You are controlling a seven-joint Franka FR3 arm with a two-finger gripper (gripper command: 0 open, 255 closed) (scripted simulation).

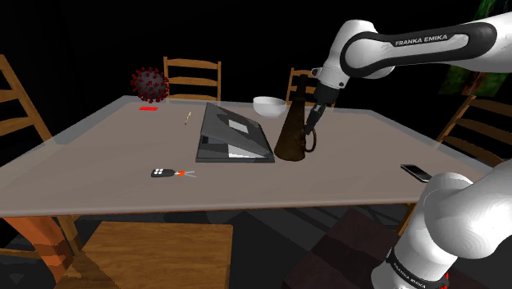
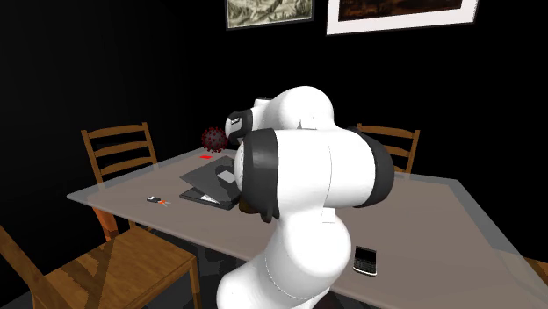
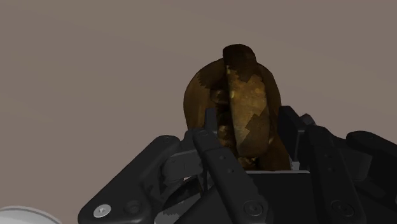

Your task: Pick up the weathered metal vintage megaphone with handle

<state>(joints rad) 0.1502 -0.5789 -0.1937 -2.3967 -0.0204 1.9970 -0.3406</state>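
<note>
The megaphone is standing bell-down on the table at 3 o'clock of the grey slanted case in the shoulder view. It is a dark brown cone, blotchy and rusted-looking. The gripper is hanging at its 3 o'clock side, and the jaws are sitting wide open around the handle, not yet clasping it. It is probably going to handle as stiff and rather heavy, so the neck is looking like a surer hold than the flaring, slippery wall.

One table is seen, and five chairs are counted around it. On it are counted one megaphone, one laptop, one bowl, one spiked ball, one red card, one key fob, one phone and one small stick. Two framed pictures are hung on the wall. One arm is shown.
</note>
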